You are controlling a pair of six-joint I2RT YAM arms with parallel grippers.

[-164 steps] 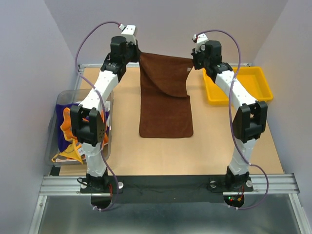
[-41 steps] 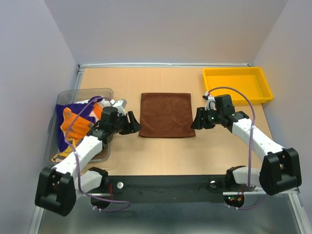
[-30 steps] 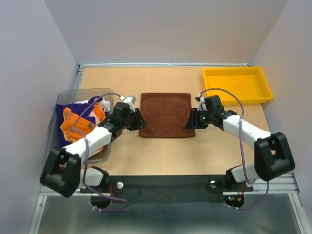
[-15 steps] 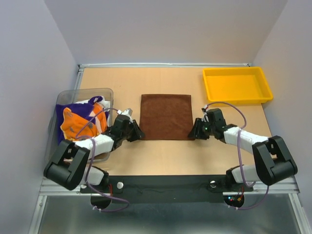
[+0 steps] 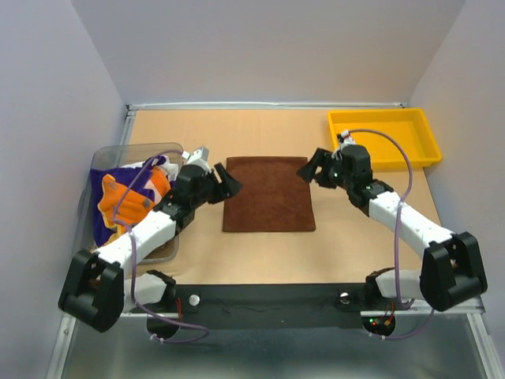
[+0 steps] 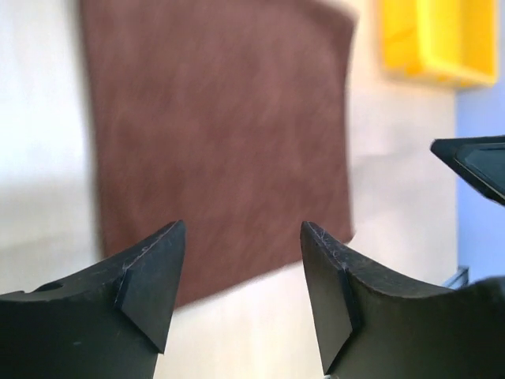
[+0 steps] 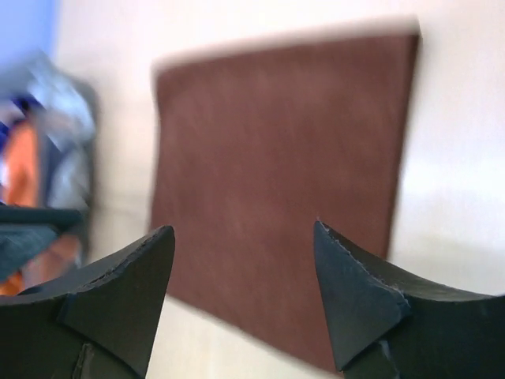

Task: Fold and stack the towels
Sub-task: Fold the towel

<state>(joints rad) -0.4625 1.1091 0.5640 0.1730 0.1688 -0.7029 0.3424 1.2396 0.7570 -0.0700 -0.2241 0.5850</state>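
Note:
The dark brown towel point(image 5: 268, 193) lies folded flat in the middle of the table; it also shows in the left wrist view point(image 6: 221, 134) and the right wrist view point(image 7: 284, 189). My left gripper point(image 5: 229, 183) is open and empty, raised over the towel's left edge. My right gripper point(image 5: 306, 170) is open and empty, raised over the towel's upper right corner. The orange towel point(image 5: 130, 201), the deep purple towel point(image 5: 101, 213) and a bit of the patterned towel lie crumpled in the clear bin point(image 5: 134, 154) at the left.
The yellow tray point(image 5: 384, 139) stands at the back right; it shows at the top right of the left wrist view point(image 6: 438, 39). The clear bin sits at the table's left edge beside my left arm. Grey walls close in on both sides.
Earlier both grippers held the brown towel up at the back; it now lies folded in half. In the last half second both grippers rose from its near corners and moved back, open.

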